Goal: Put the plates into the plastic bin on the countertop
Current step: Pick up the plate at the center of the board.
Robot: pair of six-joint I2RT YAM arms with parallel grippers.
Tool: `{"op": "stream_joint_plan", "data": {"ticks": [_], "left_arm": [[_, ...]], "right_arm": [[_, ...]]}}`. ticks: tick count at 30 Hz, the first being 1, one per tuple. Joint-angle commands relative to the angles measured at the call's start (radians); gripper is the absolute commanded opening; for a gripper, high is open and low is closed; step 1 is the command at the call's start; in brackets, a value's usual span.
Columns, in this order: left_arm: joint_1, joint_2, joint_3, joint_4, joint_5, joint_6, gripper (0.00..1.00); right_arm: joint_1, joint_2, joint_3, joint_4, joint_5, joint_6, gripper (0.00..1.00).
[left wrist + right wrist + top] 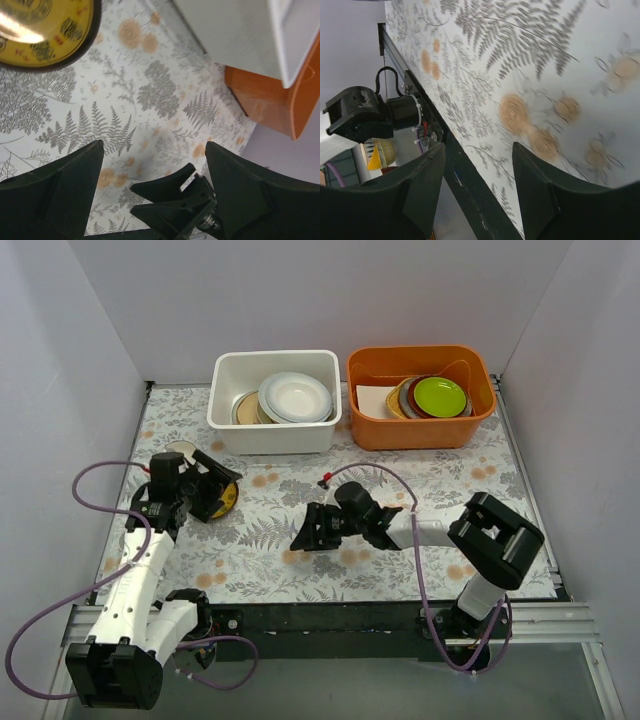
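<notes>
Plate (42, 32), yellow, lies near the left edge of the countertop (400, 490), just beside the left gripper (152, 150), outside its wide, empty jaws. Right gripper (302, 537), parted and empty, sits farther off. Bin (270, 435) stands at the back edge.

An orange tub (420, 430) at the back right holds a stack of plates (408, 403) topped by a lime-green plate (440, 396), a white square piece (375, 400) lying beside the stack
</notes>
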Motion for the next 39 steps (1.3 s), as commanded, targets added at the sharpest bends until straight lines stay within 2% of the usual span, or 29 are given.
{"op": "stream_joint_plan", "data": {"ticks": [1, 8, 14, 19, 24, 33, 39], "left_arm": [[0.0, 0.003, 0.163, -0.115, -0.092, 0.117, 0.87], [0.0, 0.052, 0.323, -0.16, -0.077, 0.156, 0.89], [0.0, 0.066, 0.388, -0.162, -0.04, 0.199, 0.91], [0.0, 0.067, 0.446, -0.181, -0.014, 0.237, 0.93], [0.0, 0.072, 0.472, -0.203, 0.004, 0.258, 0.94], [0.0, 0.038, 0.429, -0.2, 0.064, 0.248, 0.95], [0.0, 0.021, 0.428, -0.214, 0.072, 0.263, 0.95]], "right_arm": [[0.051, 0.098, 0.148, 0.0, 0.017, -0.03, 0.63], [0.064, 0.215, 0.31, -0.002, 0.013, -0.02, 0.63], [0.075, 0.284, 0.378, 0.015, 0.03, 0.012, 0.63], [0.076, 0.348, 0.401, 0.093, 0.039, 0.079, 0.62], [0.076, 0.408, 0.449, 0.153, 0.053, 0.147, 0.62], [0.076, 0.522, 0.576, 0.182, 0.117, 0.222, 0.6], [0.076, 0.548, 0.541, 0.294, 0.214, 0.317, 0.56]]}}
